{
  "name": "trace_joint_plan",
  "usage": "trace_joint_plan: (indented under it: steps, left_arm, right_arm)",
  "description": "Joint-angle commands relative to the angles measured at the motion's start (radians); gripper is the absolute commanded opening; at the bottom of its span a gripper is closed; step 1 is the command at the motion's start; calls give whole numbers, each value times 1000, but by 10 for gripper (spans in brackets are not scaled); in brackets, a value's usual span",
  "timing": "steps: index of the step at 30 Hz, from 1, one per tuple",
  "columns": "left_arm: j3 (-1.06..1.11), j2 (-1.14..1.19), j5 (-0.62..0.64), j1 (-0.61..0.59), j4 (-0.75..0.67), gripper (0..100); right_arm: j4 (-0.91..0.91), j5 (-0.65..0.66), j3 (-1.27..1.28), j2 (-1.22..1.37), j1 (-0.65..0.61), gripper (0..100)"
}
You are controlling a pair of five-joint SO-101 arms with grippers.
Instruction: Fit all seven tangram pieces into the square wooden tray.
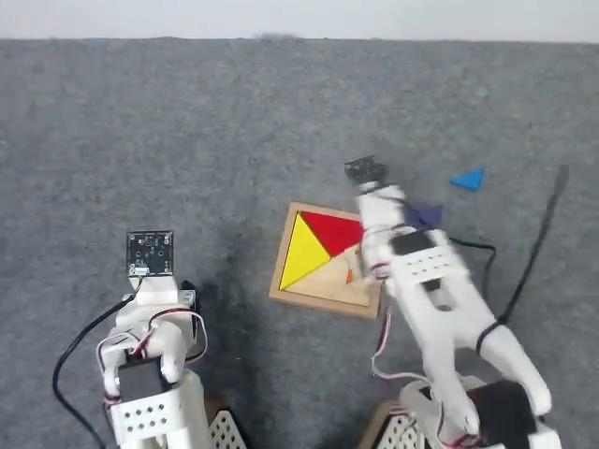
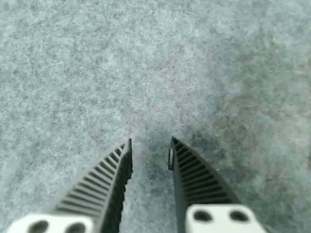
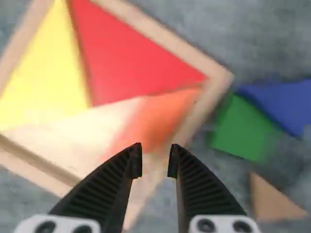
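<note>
The square wooden tray [image 1: 323, 301] lies mid-table with a yellow triangle [image 1: 304, 251] and a red triangle [image 1: 334, 229] in it. An orange piece [image 3: 160, 116] lies in the tray against the red one and the tray's rim [image 3: 214, 92]. My right gripper [image 3: 154, 158] hovers just above the orange piece, open a narrow gap and holding nothing. Outside that rim lie a green square [image 3: 240, 128], a dark blue piece [image 3: 282, 104] and a tan triangle [image 3: 272, 201]. My left gripper [image 2: 151, 143] is slightly open over bare carpet.
A small light-blue triangle [image 1: 468, 179] lies alone at the far right. The right arm [image 1: 421, 267] covers the tray's right edge. A black cable [image 1: 533, 253] runs down the right side. The left arm [image 1: 150, 318] stands at the lower left on grey carpet.
</note>
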Motion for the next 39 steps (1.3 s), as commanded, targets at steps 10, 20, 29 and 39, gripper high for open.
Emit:
trace_joint_plan:
  steps: [10, 20, 29, 39]
  left_arm:
    - [-8, 2, -11, -3, 6, 121]
    - [-8, 2, -11, -3, 6, 121]
    - [-8, 2, -11, -3, 6, 121]
    - [-8, 2, -11, -3, 6, 121]
  right_arm:
    - [180, 410, -41, -243, 743, 100]
    - [390, 470, -307, -50, 828, 245]
    - [490, 660, -477, 160, 464, 203]
    - [481, 1028, -482, 355, 441, 205]
